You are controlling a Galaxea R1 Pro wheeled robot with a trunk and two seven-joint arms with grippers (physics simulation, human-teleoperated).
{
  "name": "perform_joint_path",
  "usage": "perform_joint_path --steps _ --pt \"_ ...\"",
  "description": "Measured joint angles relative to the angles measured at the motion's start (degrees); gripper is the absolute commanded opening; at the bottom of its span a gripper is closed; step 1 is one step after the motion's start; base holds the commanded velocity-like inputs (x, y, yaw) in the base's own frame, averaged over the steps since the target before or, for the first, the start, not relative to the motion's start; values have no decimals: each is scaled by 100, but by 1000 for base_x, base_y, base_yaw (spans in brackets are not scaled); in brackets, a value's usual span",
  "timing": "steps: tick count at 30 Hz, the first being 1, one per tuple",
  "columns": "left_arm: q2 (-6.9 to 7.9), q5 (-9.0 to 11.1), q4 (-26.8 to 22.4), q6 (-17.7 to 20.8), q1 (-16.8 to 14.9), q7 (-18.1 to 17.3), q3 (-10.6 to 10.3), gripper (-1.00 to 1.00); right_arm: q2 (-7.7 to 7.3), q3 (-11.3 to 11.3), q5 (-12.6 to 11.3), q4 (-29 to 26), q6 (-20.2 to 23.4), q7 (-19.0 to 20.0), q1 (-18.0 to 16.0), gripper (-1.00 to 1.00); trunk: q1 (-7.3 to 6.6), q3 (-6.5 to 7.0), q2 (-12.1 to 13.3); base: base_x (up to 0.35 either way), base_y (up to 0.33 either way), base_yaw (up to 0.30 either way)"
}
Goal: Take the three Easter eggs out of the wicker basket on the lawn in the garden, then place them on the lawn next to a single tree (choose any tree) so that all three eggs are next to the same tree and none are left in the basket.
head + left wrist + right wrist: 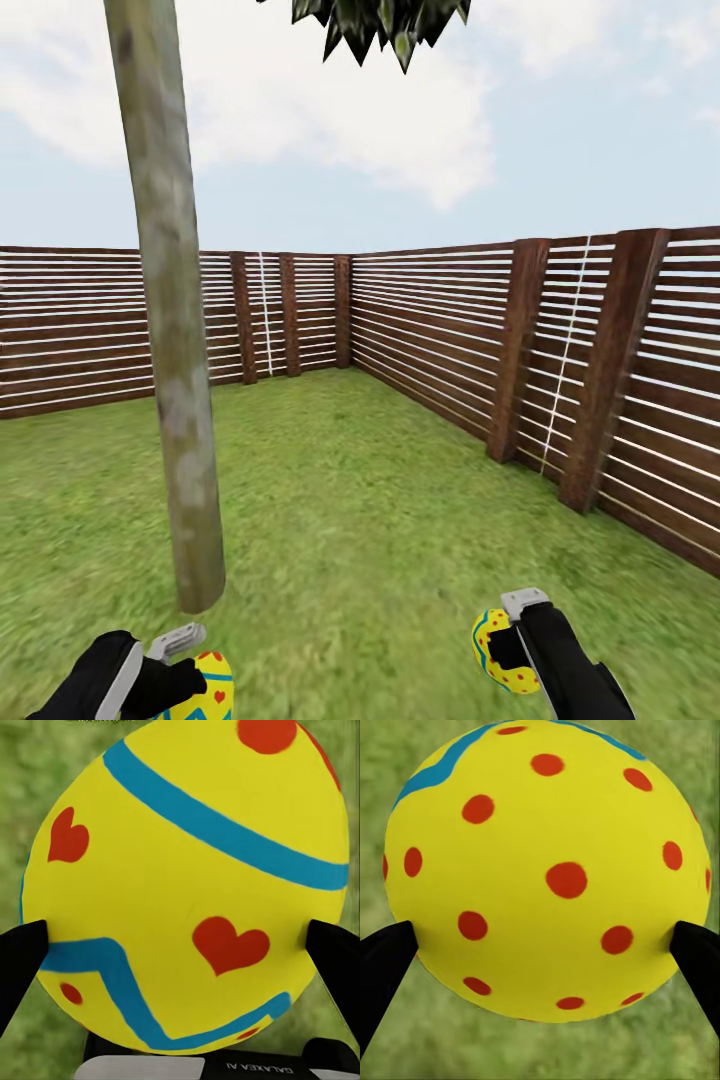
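2 eggs held: left hand (190, 668) pinches heart egg (205, 690); right hand (512, 640) pinches dotted egg (497, 652). Tree (170, 330) at 11 o'clock on lawn (360, 520).

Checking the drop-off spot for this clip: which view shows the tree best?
The head view: the tree shows its pale trunk rising from the lawn to a bit of dark foliage at the top edge. Each wrist view shows a held egg over blurred grass.

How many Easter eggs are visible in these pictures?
2. The egg with hearts is held in the left gripper, near the tree trunk; the dotted egg is held in the right gripper. A third may be out of view.
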Motion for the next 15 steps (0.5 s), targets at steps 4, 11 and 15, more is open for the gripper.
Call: perform_joint_path --steps 4,11,15 --pt "18 1 -1 0 0 -2 0 -100 4 10 -1 1 0 0 0 -100 0 0 0 165 -299 198" --pt "4 3 -1 1 1 -2 -6 -100 1 10 13 1 -1 0 -1 -100 0 0 0 165 -298 263" --pt "3 2 -1 1 1 -2 -9 -100 0 2 18 1 -1 0 -1 -100 0 0 0 165 -299 286"
